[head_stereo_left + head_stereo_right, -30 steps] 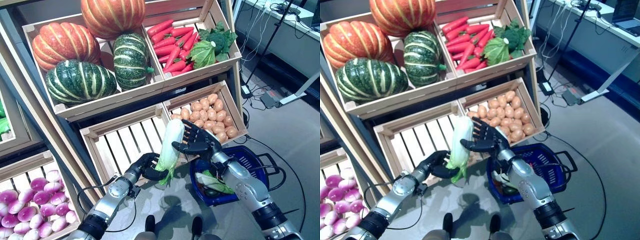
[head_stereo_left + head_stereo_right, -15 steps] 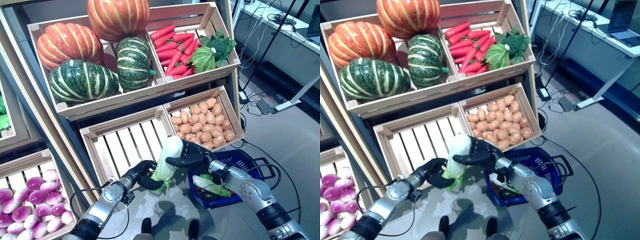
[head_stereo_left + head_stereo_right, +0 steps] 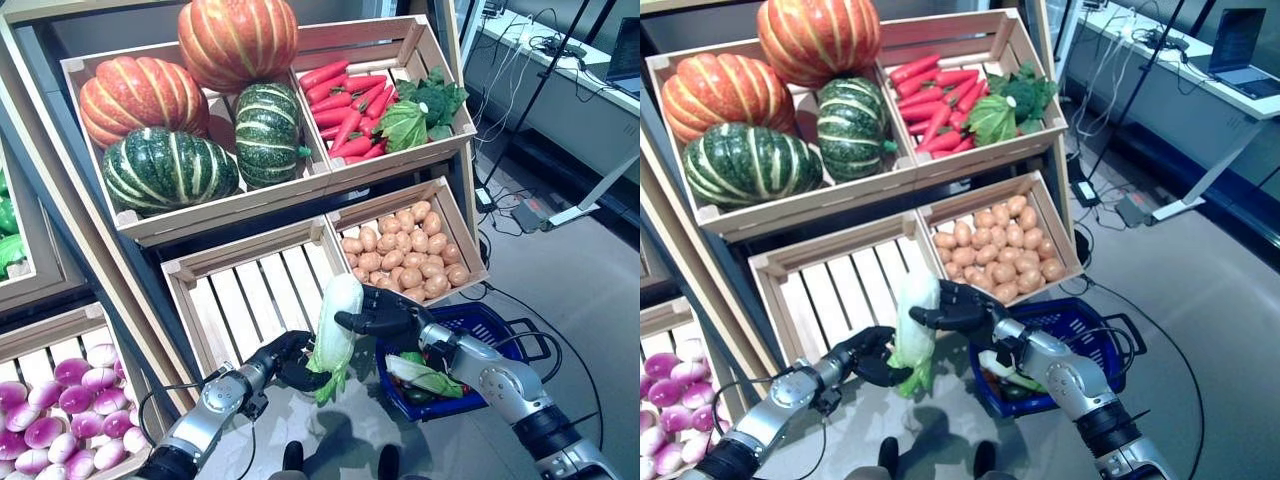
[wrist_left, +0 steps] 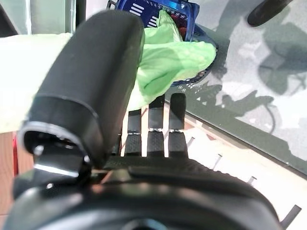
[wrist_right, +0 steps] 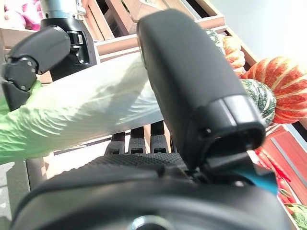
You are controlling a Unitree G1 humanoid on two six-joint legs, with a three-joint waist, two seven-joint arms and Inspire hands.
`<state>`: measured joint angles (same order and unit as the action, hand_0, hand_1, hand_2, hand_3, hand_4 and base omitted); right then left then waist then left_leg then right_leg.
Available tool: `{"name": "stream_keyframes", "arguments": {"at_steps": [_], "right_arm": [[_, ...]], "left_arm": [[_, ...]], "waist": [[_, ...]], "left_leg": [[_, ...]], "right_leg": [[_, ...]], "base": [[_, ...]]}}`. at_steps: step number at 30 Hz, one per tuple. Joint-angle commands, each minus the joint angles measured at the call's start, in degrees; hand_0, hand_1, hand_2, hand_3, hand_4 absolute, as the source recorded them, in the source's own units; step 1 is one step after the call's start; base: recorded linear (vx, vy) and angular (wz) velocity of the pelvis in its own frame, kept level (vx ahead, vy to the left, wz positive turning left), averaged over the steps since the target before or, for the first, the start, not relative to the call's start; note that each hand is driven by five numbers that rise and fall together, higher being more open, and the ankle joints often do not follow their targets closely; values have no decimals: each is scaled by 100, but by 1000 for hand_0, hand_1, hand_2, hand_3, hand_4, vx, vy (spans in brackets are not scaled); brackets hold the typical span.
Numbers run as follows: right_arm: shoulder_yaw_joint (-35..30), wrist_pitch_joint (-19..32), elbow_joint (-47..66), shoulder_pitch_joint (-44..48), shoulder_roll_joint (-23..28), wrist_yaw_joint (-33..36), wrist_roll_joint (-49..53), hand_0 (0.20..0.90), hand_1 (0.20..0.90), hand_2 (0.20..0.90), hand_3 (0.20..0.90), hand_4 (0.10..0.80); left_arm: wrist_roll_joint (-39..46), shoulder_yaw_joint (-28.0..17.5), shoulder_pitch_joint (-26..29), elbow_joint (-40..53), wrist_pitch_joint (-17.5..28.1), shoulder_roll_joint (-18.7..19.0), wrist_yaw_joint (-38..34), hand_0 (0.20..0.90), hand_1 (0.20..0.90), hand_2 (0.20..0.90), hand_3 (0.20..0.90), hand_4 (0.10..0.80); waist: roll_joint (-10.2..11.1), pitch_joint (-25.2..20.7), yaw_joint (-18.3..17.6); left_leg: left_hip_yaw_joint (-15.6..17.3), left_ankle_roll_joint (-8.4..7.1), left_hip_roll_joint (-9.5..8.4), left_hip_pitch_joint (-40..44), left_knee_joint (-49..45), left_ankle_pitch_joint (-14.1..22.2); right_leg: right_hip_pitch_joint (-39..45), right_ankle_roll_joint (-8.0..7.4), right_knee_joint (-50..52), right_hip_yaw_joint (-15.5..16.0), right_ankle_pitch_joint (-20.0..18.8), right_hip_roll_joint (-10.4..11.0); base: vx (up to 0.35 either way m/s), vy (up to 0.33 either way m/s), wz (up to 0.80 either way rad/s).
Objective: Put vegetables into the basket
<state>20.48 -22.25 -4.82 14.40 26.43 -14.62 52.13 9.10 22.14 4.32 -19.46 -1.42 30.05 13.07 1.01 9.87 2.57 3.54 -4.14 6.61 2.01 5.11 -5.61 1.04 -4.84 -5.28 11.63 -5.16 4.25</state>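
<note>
A long pale cabbage with green leaf ends (image 3: 335, 320) is held upright in front of the stand, just left of the blue basket (image 3: 505, 328). My left hand (image 3: 287, 360) is shut round its lower leafy end; its thumb lies over the green leaves in the left wrist view (image 4: 168, 62). My right hand (image 3: 375, 315) is closing round its white upper half, thumb over it in the right wrist view (image 5: 86, 110). A green and white leafy vegetable (image 3: 425, 375) lies in the basket on the floor.
The wooden stand fills the back and left. A slatted crate (image 3: 250, 290) stands right behind the hands, and a crate's wooden rim (image 3: 462, 222) overhangs the basket's far side. A desk with cables (image 3: 560, 70) stands at the far right.
The view has shifted. My right hand's fingers, spread behind the cabbage before, are closing round it. The cabbage and both hands have moved a little.
</note>
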Motion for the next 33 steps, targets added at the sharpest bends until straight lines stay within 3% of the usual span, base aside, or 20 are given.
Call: {"name": "stream_keyframes", "arguments": {"at_steps": [1, 7, 8, 9, 14, 24, 29, 33], "right_arm": [[289, 492, 645, 299, -808, -647, 1016, 300, 300, 300, 300, 400], [210, 628, 589, 253, -836, -524, 1084, 300, 300, 300, 300, 400], [193, 661, 597, 260, -826, -485, 1130, 300, 300, 300, 300, 400], [181, 730, 589, 264, -837, -462, 1129, 300, 300, 300, 300, 400], [-29, 931, 706, 290, -766, -336, 1206, 300, 300, 300, 300, 400], [-1155, 1812, 1310, 90, -512, 331, 1580, 300, 300, 300, 300, 400], [-1820, 2561, 1483, 157, -475, 964, 1437, 300, 300, 300, 300, 400], [-2320, 2832, 1479, 115, -414, 1466, 1090, 300, 300, 300, 300, 400]], "left_arm": [[277, 160, 734, 444, 708, -216, -120, 300, 300, 300, 300, 400], [290, 132, 741, 570, 665, -224, -77, 300, 300, 300, 300, 400], [330, 137, 744, 599, 604, -213, -112, 444, 444, 444, 444, 496], [372, 132, 727, 605, 608, -215, -150, 900, 900, 900, 900, 800], [527, 95, 715, 568, 589, -246, -150, 900, 900, 900, 900, 800], [806, -324, 486, 623, 607, -202, -80, 900, 900, 900, 900, 800], [961, -449, 546, 582, 684, -215, -104, 900, 900, 900, 900, 800], [1073, -545, 569, 627, 751, -191, -84, 900, 900, 900, 900, 800]], "waist": [[75, -315, 76], [67, -320, 56], [63, -325, 52], [62, -328, 53], [72, -325, 23], [99, -232, -96], [107, -118, -190], [113, -36, -252]], "left_leg": [[-49, -128, -46, 92, -11, 448], [-27, -125, -38, 101, -11, 457], [-31, -123, -35, 95, -11, 456], [-36, -127, -33, 87, -11, 453], [-12, -123, -29, 99, -11, 454], [51, -92, -3, 45, -11, 448], [122, -72, 26, -71, -11, 434], [148, -55, 50, -162, -11, 411]], "right_leg": [[256, -365, 28, 232, 144, 361], [248, -369, 28, 205, 144, 364], [244, -368, 28, 200, 145, 362], [238, -370, 28, 199, 142, 362], [244, -370, 28, 189, 140, 350], [177, -350, 28, 117, 125, 304], [51, -316, 28, 44, 111, 247], [-17, -290, 28, -9, 108, 219]], "base": [[0, 0, 0], [0, 0, 0], [0, 0, 0], [0, 0, 0], [0, 0, 0], [-3, -1, -1], [-52, -3, -7], [-42, -16, -7]]}}
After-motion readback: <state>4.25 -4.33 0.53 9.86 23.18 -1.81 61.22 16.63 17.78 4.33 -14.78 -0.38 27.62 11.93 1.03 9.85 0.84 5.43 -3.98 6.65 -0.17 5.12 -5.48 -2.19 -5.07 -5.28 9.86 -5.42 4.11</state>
